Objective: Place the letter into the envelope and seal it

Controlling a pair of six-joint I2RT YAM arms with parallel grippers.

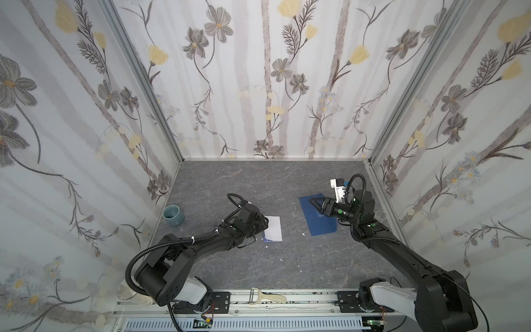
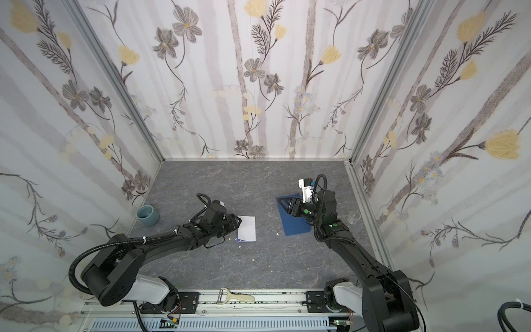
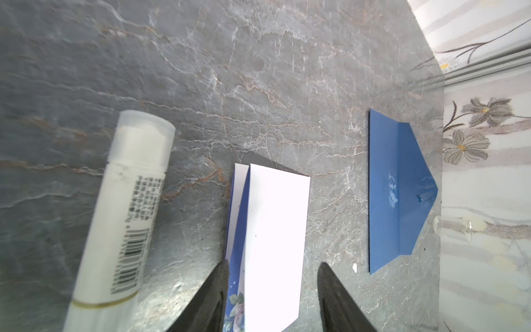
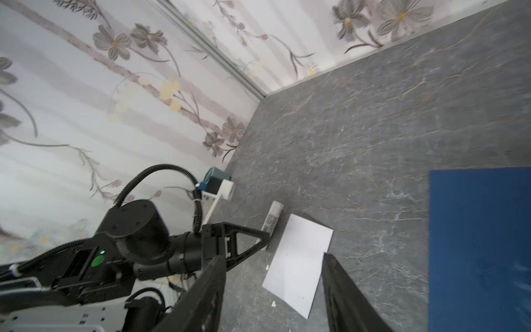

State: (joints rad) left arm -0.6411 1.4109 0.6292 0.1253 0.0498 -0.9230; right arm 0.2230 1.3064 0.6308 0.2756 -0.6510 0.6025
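Folded letter (image 3: 274,230), plain white back

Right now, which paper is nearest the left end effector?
The letter: white, folded, right at the left end effector. The blue envelope lies apart, flap open.

I'm looking at a grey slate-patterned tabletop (image 1: 258,184). The folded letter (image 1: 274,228) lies flat near its middle, white back up, with a blue edge peeking out. A white glue stick (image 3: 123,207) lies on its side just beside the letter. Further off on that same side, a teal cup (image 1: 173,215) stands upright by the wall. On the letter's opposite side, well apart, the navy envelope (image 1: 320,227) lies flat, its open flap pointing away. A small clear glass (image 2: 354,217) sits beyond it. Between letter and envelope I see a small white scrap (image 3: 355,267).
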